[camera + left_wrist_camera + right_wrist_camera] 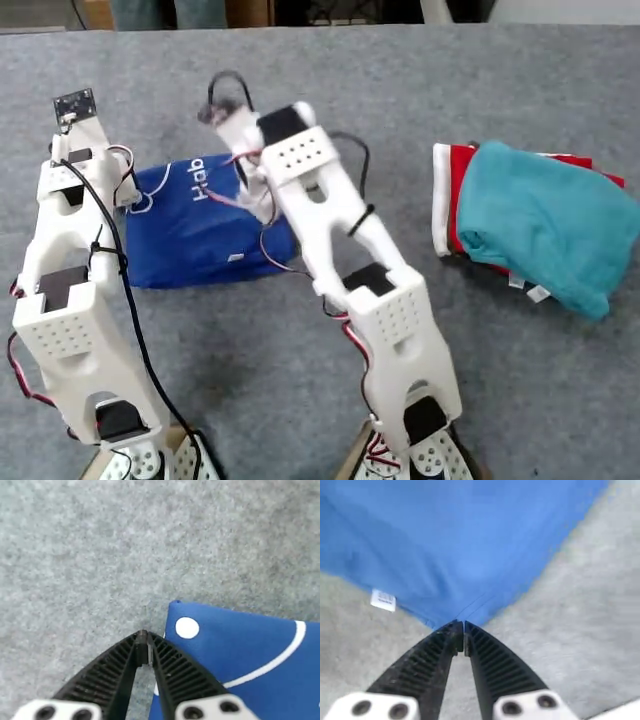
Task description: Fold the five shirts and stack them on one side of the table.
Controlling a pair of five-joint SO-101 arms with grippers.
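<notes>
Grey, felt-like fabric is spread over the tabletop (400, 90). Near its middle, a blue shirt (190, 225) with white lettering is laid flat in a rough rectangle. Its smooth cloth is marked by a white curved line and a dot, and a small white label (383, 600) is seen at one edge. Well apart from it, a crumpled teal shirt (545, 220) is piled on a folded red and white shirt (455, 190). The left pincer (143, 647) is clenched just beside a corner of the blue shirt. The right pincer (460, 630) is clenched empty above the blue shirt's edge.
</notes>
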